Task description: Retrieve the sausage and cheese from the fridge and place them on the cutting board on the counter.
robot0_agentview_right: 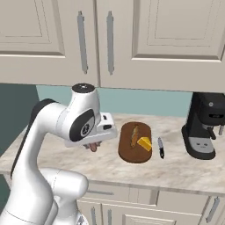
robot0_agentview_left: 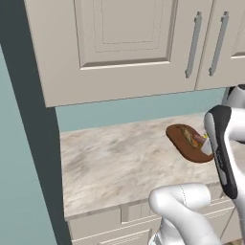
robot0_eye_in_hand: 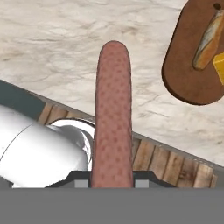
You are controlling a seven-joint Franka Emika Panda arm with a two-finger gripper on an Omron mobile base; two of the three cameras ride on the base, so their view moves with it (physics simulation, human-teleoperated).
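My gripper hangs above the front part of the counter, left of the cutting board, and is shut on the sausage. In the hand view the reddish-brown sausage stands up between the fingers of the gripper, over the counter's front edge. The dark oval cutting board lies at the upper right there. The yellow cheese wedge rests on the board. In the left base view the board lies beside my forearm. The fridge is out of view.
A tan bread-like stick lies on the board next to the cheese. A small dark pen-like item lies right of the board, and a black coffee machine stands beyond it. Upper cabinets hang over the counter.
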